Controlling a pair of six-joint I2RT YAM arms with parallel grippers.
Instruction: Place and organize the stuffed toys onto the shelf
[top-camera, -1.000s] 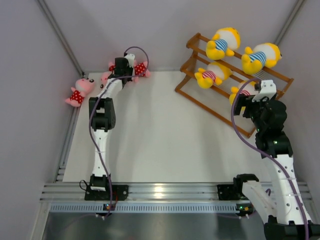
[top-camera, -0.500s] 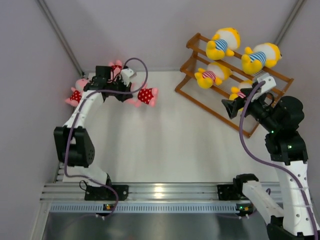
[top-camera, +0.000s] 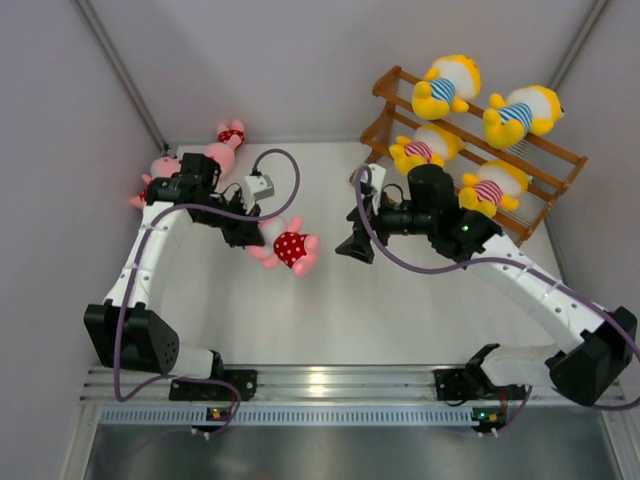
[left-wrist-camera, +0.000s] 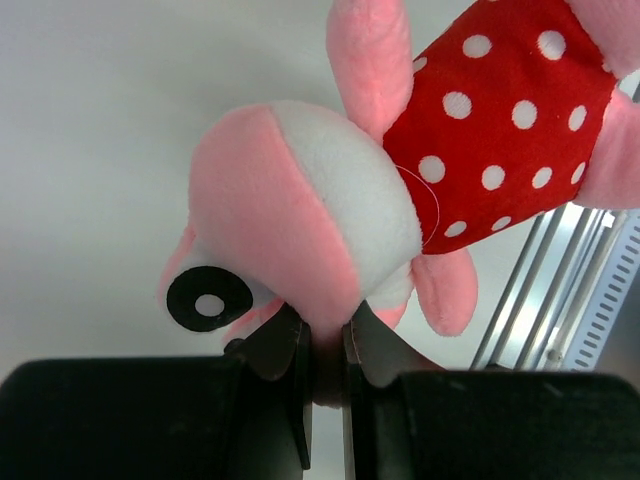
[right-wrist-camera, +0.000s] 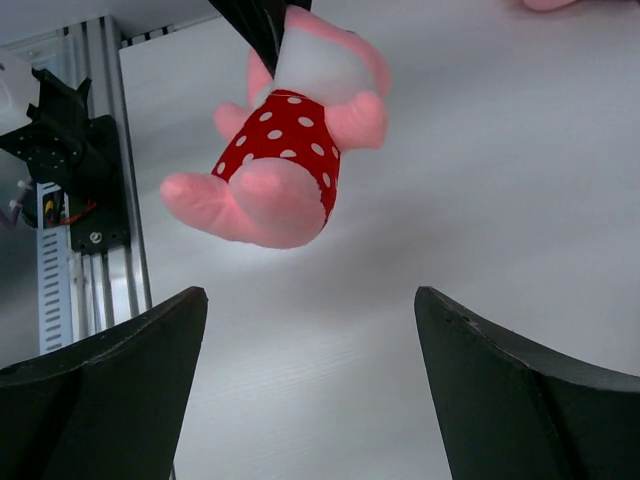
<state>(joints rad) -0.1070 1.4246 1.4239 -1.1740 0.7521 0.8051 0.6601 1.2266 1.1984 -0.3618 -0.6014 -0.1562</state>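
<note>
1. Left of the counter's (top-camera: 330, 320) middle, the left jaws are clamped on the head of a pink toy (left-wrist-camera: 300, 210) in a red white-dotted outfit. It seems to hang clear of the surface, though the views leave that unsure.
2. Just right of it, near the middle, the right jaws stand wide apart, holding nothing and facing that toy.
3. At the far right corner stands the shelf (top-camera: 545, 155). Its top tier carries a left blue-striped yellow toy (top-camera: 446, 85) and a right blue-striped yellow toy (top-camera: 520, 112). Lower down sit a left pink-striped yellow toy (top-camera: 425, 147) and a right pink-striped yellow toy (top-camera: 490, 185).
4. By the far left corner lie a second pink toy (top-camera: 225, 148) and a third pink toy (top-camera: 160, 168), the latter partly behind the left arm (top-camera: 150, 260).
</note>
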